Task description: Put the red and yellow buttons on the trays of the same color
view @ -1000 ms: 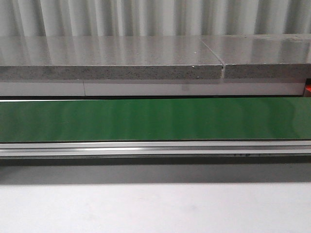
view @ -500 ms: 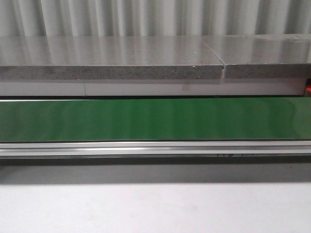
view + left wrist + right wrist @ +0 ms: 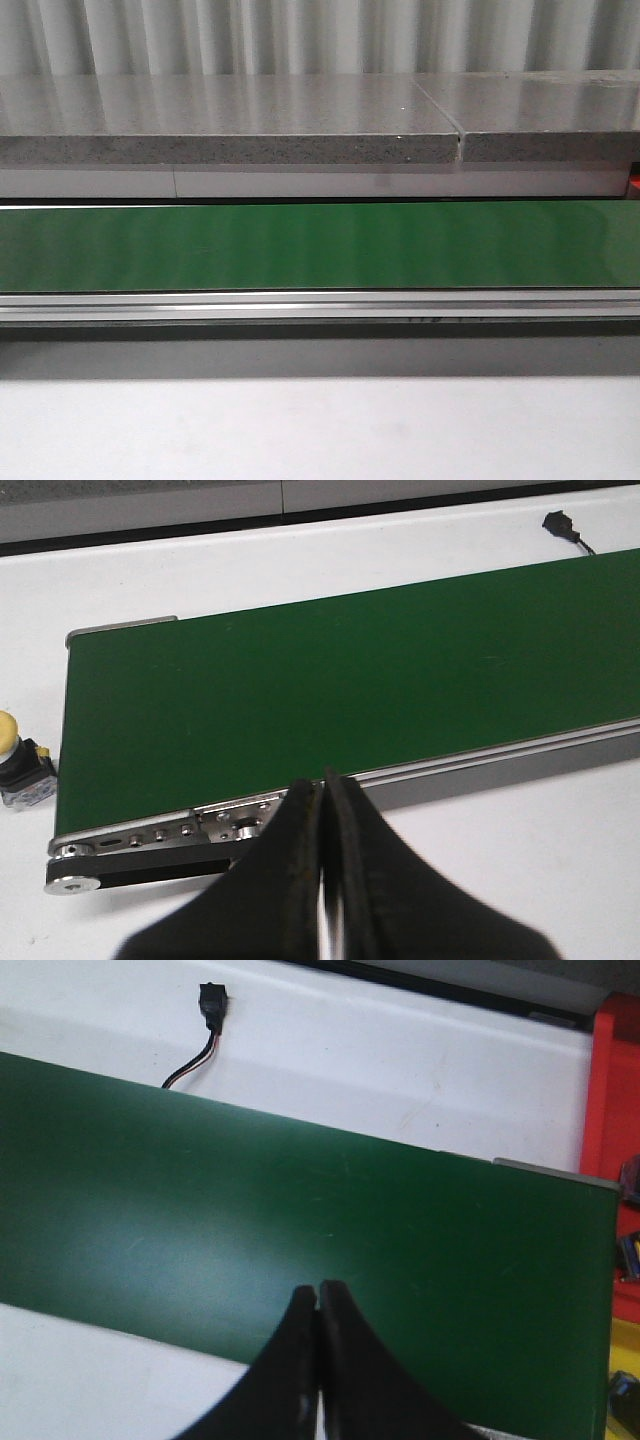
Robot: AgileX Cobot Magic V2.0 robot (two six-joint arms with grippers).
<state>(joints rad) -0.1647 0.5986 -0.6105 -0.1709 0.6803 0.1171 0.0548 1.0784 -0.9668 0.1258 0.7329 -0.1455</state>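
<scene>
I am holding my left fingers (image 3: 322,798) pressed together with nothing between them, hovering over the near edge of the green conveyor belt (image 3: 340,690). A yellow button (image 3: 22,760) is sitting on the white tabletop (image 3: 520,860) just beside the belt's end. My right fingers (image 3: 317,1300) are likewise closed and empty above the belt, and a red tray (image 3: 610,1150) is lying past its other end.

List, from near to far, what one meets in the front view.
White table surface → metal rail of the conveyor → green belt → white panel → grey speckled slab → ribbed wall.
</scene>
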